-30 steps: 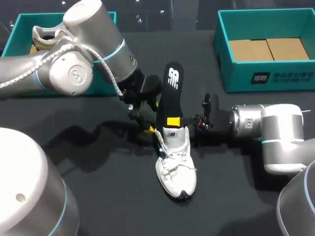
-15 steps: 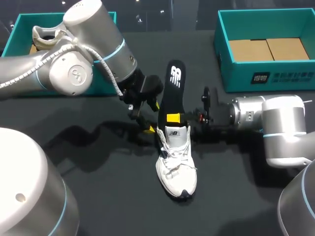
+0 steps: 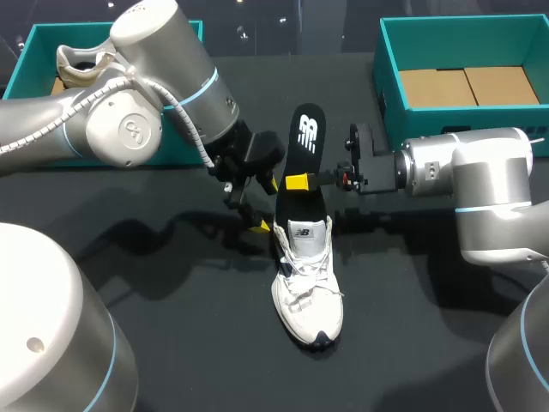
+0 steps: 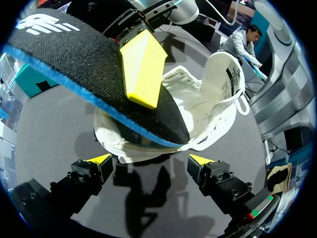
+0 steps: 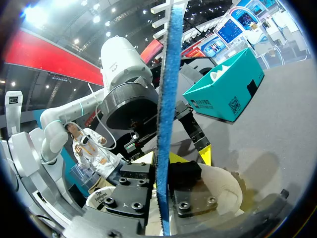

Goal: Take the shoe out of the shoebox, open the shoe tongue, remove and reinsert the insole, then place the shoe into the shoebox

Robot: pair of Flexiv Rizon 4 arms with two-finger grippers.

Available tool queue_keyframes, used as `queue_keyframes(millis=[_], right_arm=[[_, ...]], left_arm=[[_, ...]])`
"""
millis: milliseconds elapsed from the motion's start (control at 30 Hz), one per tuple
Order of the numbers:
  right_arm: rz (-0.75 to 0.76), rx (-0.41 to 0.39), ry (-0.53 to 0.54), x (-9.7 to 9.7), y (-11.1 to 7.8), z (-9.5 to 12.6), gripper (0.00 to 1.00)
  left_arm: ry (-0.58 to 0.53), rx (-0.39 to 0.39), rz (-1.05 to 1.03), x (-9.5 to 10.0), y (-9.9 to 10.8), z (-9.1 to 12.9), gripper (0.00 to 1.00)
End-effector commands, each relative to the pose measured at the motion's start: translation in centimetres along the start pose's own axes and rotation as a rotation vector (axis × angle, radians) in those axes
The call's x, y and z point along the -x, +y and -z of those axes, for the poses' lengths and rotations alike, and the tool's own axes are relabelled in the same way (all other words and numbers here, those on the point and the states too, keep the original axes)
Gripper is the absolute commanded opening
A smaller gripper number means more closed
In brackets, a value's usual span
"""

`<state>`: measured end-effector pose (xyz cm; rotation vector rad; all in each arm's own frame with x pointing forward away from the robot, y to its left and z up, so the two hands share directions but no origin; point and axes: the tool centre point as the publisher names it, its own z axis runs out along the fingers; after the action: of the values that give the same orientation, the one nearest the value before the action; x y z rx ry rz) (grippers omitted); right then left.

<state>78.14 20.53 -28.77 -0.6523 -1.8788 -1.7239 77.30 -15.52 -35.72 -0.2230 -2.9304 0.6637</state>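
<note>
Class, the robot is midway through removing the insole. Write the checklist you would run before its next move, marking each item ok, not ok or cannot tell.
1. Right gripper shut on the insole: ok, a finger presses on each face.
2. Insole fully out of the shoe: not ok, its lower end lies in the shoe's opening.
3. Shoe held steady by the left gripper: not ok, its fingers are open at the heel.
4. Shoe upright on the table: ok.
5. Shoebox at right free for the return: ok, only its cardboard floor shows.
</note>
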Motion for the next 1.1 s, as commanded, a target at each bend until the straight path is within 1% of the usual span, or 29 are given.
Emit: queue_keyframes(millis=[33, 233, 600, 700, 800, 833, 867, 933, 1100], right_arm=[[-0.018, -0.010, -0.007, 0.2, -0.3, -0.3, 0.00], [-0.066, -0.013, -0.030, 0.4, -2.0, -0.4, 0.00], [-0.162, -0.045, -0.076, -0.3, -5.4, -0.5, 0.00], [-0.183, -0.051, -0.091, -0.4, -5.9, -0.7, 0.00], [-0.182, -0.048, -0.098, -0.6, -5.8, -0.8, 0.00], [-0.175, -0.047, -0.100, -0.7, -5.6, -0.7, 0.07], [-0.169, -0.047, -0.102, -0.8, -5.3, -0.7, 0.25], [-0.153, -0.050, -0.108, -1.0, -4.7, -0.6, 0.29], [-0.112, -0.061, -0.120, -1.2, -3.1, -0.2, 0.30]], left_arm=[[0.000, 0.002, -0.001, -0.1, 0.0, 0.1, 1.00], [0.000, 0.002, -0.001, -0.1, 0.0, 0.1, 1.00], [0.000, 0.002, -0.001, -0.1, 0.0, 0.1, 1.00], [0.000, 0.002, -0.001, -0.1, 0.0, 0.1, 1.00], [0.000, 0.002, -0.001, -0.1, 0.0, 0.1, 1.00], [0.000, 0.002, -0.001, -0.1, 0.0, 0.1, 1.00], [0.000, 0.002, -0.001, -0.1, 0.0, 0.1, 1.00], [0.000, 0.002, -0.001, -0.1, 0.0, 0.1, 1.00], [0.000, 0.002, -0.001, -0.1, 0.0, 0.1, 1.00]])
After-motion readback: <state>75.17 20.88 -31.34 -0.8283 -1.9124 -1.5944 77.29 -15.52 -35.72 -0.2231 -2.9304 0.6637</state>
